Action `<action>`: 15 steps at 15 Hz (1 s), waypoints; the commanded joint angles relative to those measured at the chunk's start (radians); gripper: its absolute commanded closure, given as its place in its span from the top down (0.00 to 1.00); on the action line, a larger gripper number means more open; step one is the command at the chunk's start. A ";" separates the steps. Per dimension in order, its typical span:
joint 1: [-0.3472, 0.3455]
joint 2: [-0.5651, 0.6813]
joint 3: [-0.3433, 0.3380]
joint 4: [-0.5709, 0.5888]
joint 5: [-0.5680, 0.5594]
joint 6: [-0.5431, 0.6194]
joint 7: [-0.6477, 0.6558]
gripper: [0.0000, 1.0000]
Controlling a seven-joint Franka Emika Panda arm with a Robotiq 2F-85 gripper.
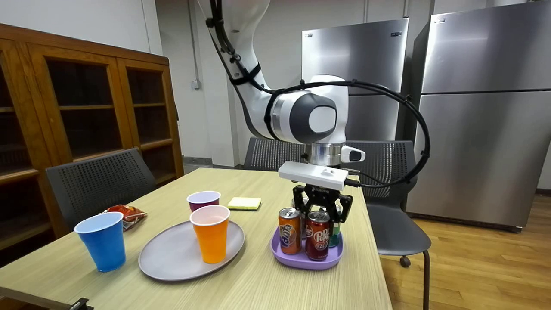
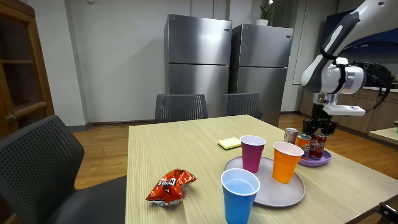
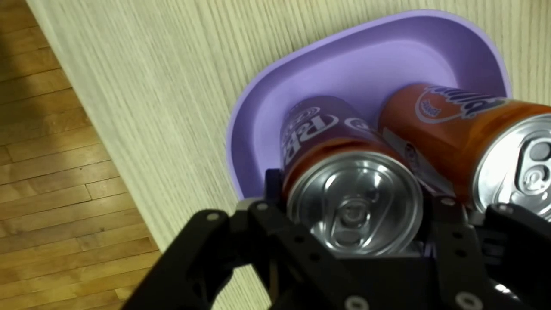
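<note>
The jaws are opening around the Dr Pepper can [image 3: 348, 176] — it stands upright in the purple tray [image 3: 344, 79], an orange can [image 3: 465, 137] just beside it; all near the edge of the pale bench [image 1: 258, 292]; dark chairs [image 2: 182, 107] and steel refrigerators [image 2: 199, 46] beyond.

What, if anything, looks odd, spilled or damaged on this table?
Nothing looks spilled, and the red can between the jaws stands upright. Slightly odd, perhaps: the red bag looks crumpled, and the blue cup stands off the plate, unlike the orange cup.
</note>
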 commanded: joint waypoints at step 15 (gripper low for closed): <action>-0.029 -0.128 0.015 -0.061 0.014 0.052 -0.027 1.00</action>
